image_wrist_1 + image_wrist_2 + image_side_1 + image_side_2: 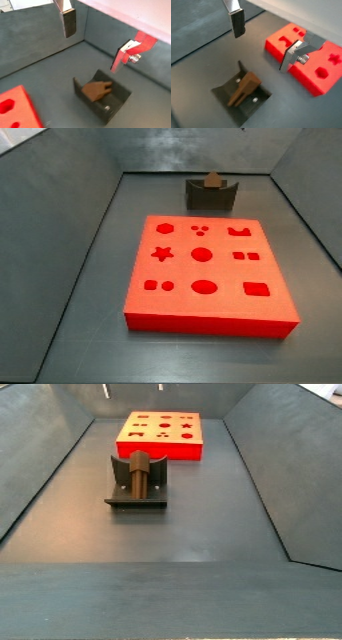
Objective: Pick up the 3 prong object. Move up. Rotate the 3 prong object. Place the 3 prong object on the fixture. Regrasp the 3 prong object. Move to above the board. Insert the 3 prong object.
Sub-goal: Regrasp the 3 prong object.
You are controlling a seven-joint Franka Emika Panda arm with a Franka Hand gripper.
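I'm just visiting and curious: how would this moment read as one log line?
tool: open, empty, above fixture | 3 prong object: resting on fixture | board: no piece inserted

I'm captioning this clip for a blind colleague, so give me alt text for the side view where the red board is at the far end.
The brown 3 prong object rests in the dark fixture mid-floor. The red board lies beyond; the claw hangs open above, holding nothing.

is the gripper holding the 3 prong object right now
No, the 3 prong object rests in the fixture, and the gripper hangs above it with open jaws.
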